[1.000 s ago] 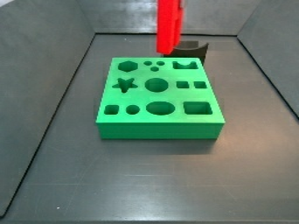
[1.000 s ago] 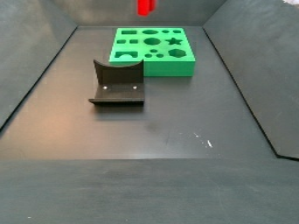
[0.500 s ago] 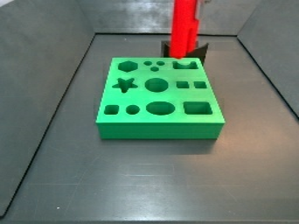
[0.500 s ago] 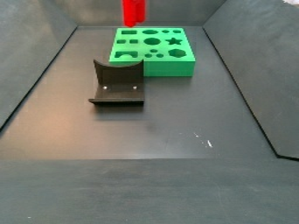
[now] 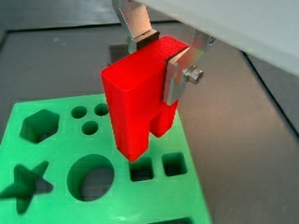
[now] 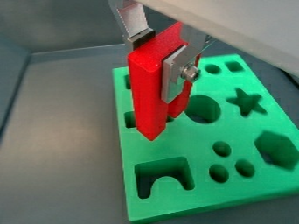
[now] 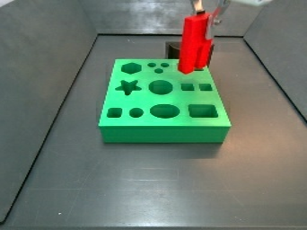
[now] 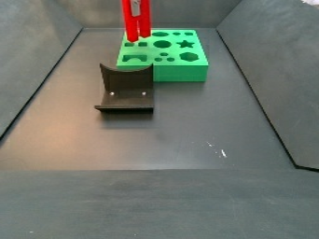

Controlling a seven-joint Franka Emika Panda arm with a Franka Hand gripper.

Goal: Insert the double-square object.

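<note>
Wrist views: the double-square object (image 5: 140, 101) is shown upright, a bright red block with a stepped lower end, hanging above the green board (image 5: 70, 171) and not yet touching it.
Grip: the gripper (image 6: 163, 54) is closed on the upper part of the double-square object; a silver finger (image 6: 180, 68) is pressed flat against one side face, the opposite finger is mostly hidden.
Position over board: in a side view the double-square object (image 7: 197, 42) is seen over the far right part of the green board (image 7: 162, 128), near the small paired square holes (image 7: 198, 88).
Target hole: judged to be the two adjoining small squares (image 5: 158, 168) just beside the block's lower tip; an exact match cannot be confirmed from these views.
Alignment advice: the stepped end should be rotated until its two squares sit parallel to the hole edges, and the block kept vertical before any descent.
Descent advice: lowering should be slow and straight; on contact with the board surface, lateral correction should be made rather than force applied.
Release advice: the fingers should be opened only once the block is seated.
Risk: a tilted block could jam on the hole rim or shift the board.
Surroundings: the fixture (image 8: 125, 88) stands on the floor in front of the green board (image 8: 181, 70), well apart from the gripper (image 8: 134, 9).
</note>
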